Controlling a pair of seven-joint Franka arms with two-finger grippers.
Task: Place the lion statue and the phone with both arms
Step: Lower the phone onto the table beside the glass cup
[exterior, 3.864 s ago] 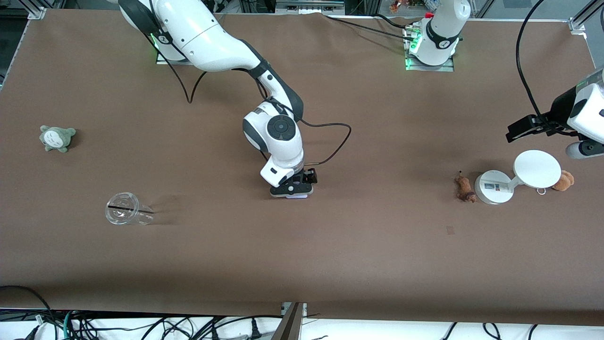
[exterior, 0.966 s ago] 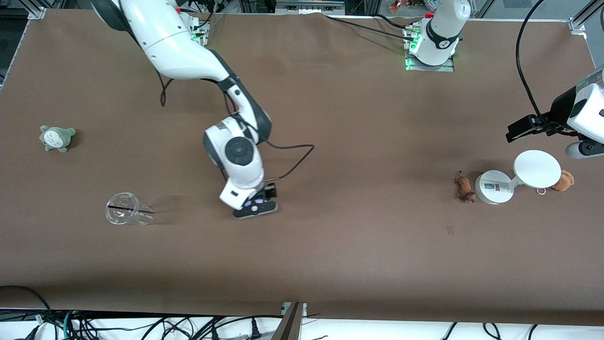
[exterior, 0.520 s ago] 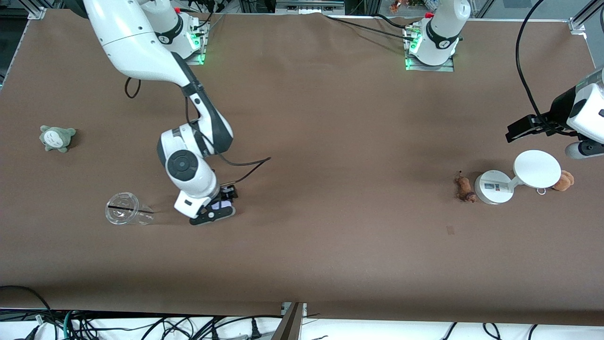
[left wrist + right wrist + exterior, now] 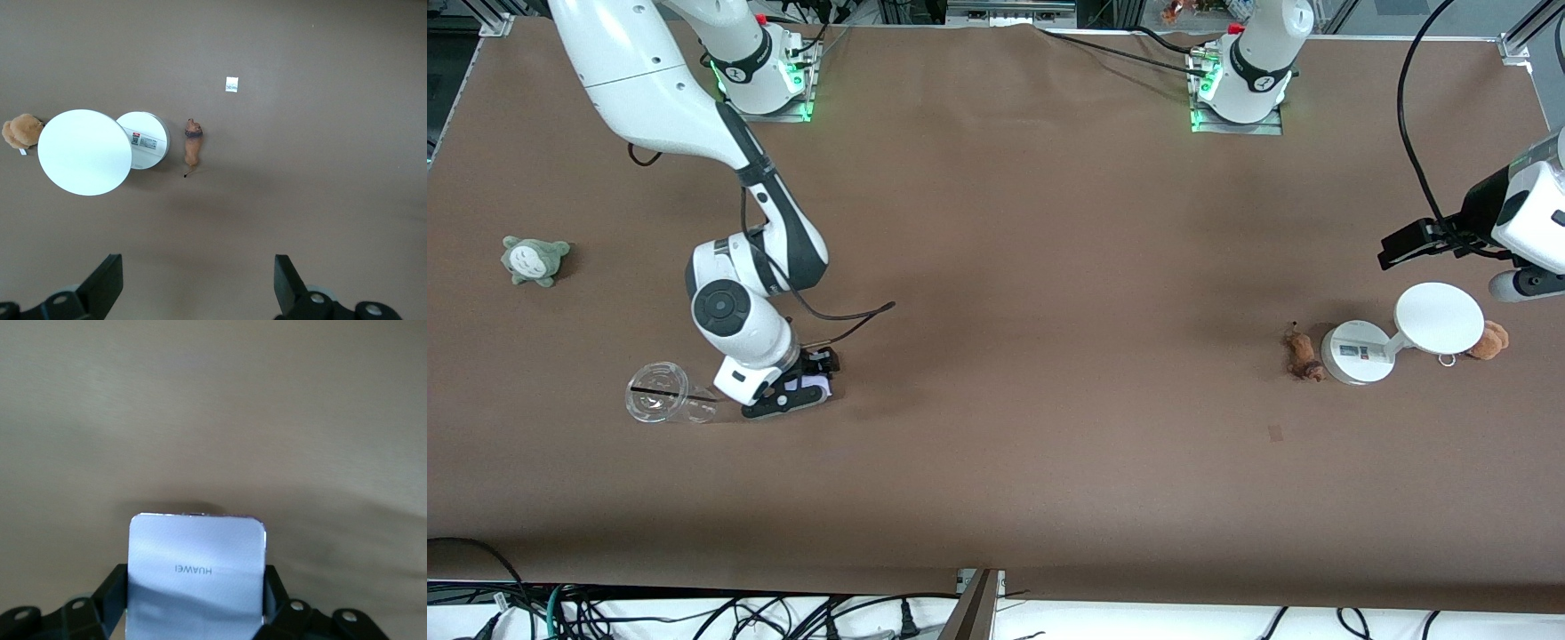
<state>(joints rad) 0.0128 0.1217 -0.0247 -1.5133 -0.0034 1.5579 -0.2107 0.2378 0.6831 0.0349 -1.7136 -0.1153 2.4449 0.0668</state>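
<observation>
The phone [image 4: 195, 573], a pale lavender-white slab with small lettering, sits clamped between the black fingers of my right gripper [image 4: 195, 587]. In the front view this right gripper [image 4: 791, 396] hangs low over the table beside a clear cup, the phone [image 4: 815, 384] showing at its tip. The lion statue [image 4: 1303, 354], small and reddish-brown, lies on the table next to a white stand's base. My left gripper [image 4: 197, 273] waits open and empty, high over the lion statue [image 4: 193, 143] and the stand; in the front view the left gripper [image 4: 1409, 244] is at the left arm's end.
A clear plastic cup [image 4: 663, 393] lies on its side by the right gripper. A grey-green plush [image 4: 534, 260] sits at the right arm's end. The white round-disc stand [image 4: 1439, 318] has a tan plush [image 4: 1489, 340] beside it. A small sticker [image 4: 1275, 433] lies nearer the camera than the lion.
My right arm has carried the phone from the table's middle toward the right arm's end, ending beside the clear cup. The left arm has not moved.
</observation>
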